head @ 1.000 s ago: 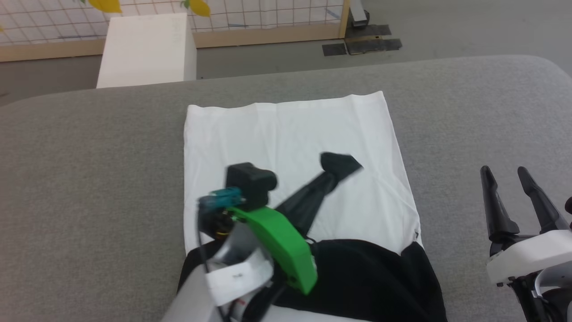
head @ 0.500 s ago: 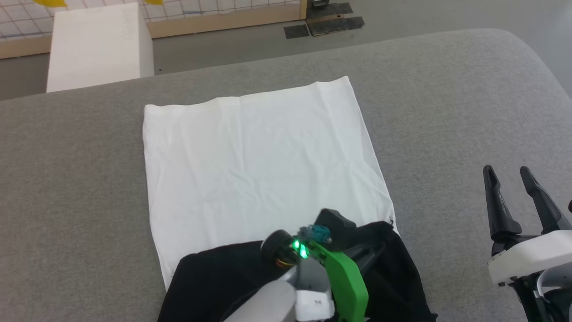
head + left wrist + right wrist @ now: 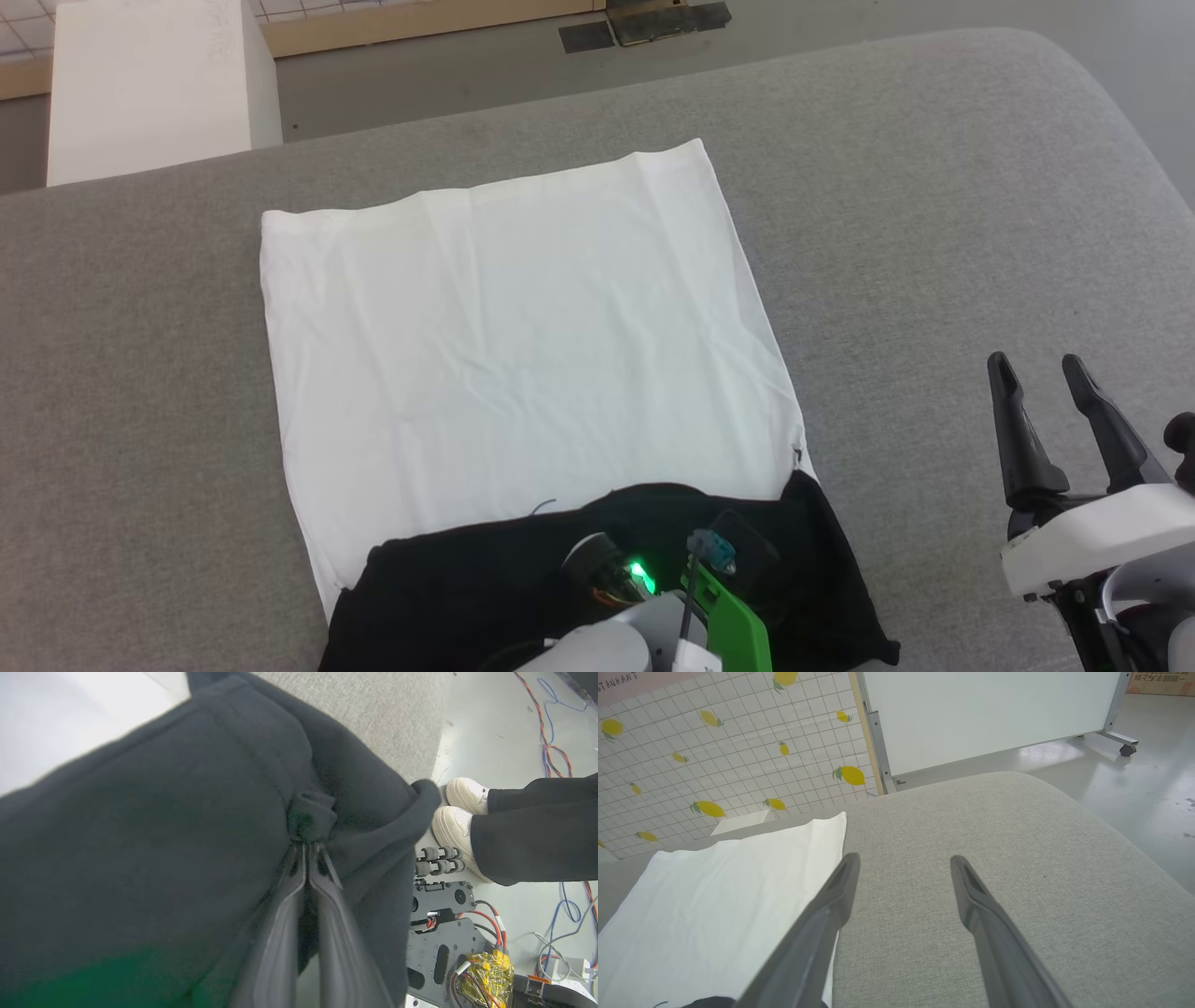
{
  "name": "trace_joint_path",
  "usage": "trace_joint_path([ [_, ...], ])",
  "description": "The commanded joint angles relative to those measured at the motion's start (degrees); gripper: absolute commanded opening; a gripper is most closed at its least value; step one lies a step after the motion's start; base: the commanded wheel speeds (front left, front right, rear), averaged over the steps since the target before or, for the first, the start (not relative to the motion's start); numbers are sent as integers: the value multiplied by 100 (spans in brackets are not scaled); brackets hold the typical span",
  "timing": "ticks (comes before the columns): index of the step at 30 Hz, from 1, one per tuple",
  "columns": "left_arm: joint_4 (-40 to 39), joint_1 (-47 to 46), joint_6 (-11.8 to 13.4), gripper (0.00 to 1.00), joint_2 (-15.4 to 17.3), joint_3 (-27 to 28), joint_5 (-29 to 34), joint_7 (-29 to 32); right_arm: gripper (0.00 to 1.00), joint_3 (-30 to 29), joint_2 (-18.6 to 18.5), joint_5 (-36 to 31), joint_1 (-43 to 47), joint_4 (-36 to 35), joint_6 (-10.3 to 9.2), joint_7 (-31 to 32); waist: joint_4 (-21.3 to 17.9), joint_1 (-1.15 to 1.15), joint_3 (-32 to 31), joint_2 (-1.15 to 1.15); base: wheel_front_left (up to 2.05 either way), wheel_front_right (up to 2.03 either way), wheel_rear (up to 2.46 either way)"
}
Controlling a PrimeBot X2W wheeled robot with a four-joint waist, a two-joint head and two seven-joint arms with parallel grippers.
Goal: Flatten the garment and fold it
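Observation:
The garment (image 3: 523, 345) lies flat on the grey table, its white body spread toward the far side and its black shoulder part (image 3: 467, 597) at the near edge. In the left wrist view my left gripper (image 3: 310, 845) is shut on a pinch of the garment's black fabric (image 3: 312, 817). In the head view the left wrist (image 3: 691, 597), with its green cover, sits over the black part near the bottom edge. My right gripper (image 3: 1036, 373) stands open at the right, above bare table beside the garment's white edge (image 3: 738, 896), with nothing between its fingers (image 3: 840, 891).
The grey padded table (image 3: 934, 233) has free room to the right and left of the garment. A white box (image 3: 149, 84) stands on the floor beyond the far edge. A person's white shoes (image 3: 460, 812) and loose cables (image 3: 551, 732) are on the floor near the table's near corner.
My left gripper has drawn the black sleeve back off the white body toward the near edge. The head camera has also shifted. The right gripper has stayed open.

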Motion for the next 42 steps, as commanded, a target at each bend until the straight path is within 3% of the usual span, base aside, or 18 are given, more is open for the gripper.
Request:
trace_joint_path([
  [1,56,-89,45,100,4,-40,-159,-30,100,25,2,59,-69,38,-9,-41,30,0,-17,45,0,0,0],
  [11,-870,-514,394,100,49,431,-836,-459,100,-103,2,-7,-16,-24,-9,8,407,0,-268,45,0,0,0],
  [15,-1372,-576,763,100,324,956,-837,-810,100,-132,2,-10,3,-76,-9,28,520,0,-316,45,0,0,0],
  [20,-1445,-686,1283,100,933,1731,-787,-1163,100,-46,2,35,-10,-132,-9,8,565,0,-224,45,0,0,0],
  [24,-1082,-932,1578,100,1445,2170,-636,-1300,100,57,2,48,-61,-102,-9,-31,543,0,-59,45,0,0,0],
  [28,-410,-1308,1707,100,1735,2518,-694,-1217,100,219,2,72,-172,-59,-9,-69,467,0,184,45,0,0,0],
  [35,767,-2262,1737,100,1875,2965,-962,-883,100,504,2,-13,-433,-33,-9,-84,253,0,691,45,0,0,0],
  [42,1689,-3147,1777,100,2074,3016,-1003,-137,100,777,2,3,-649,35,-9,-186,-33,0,1213,45,0,0,0],
])
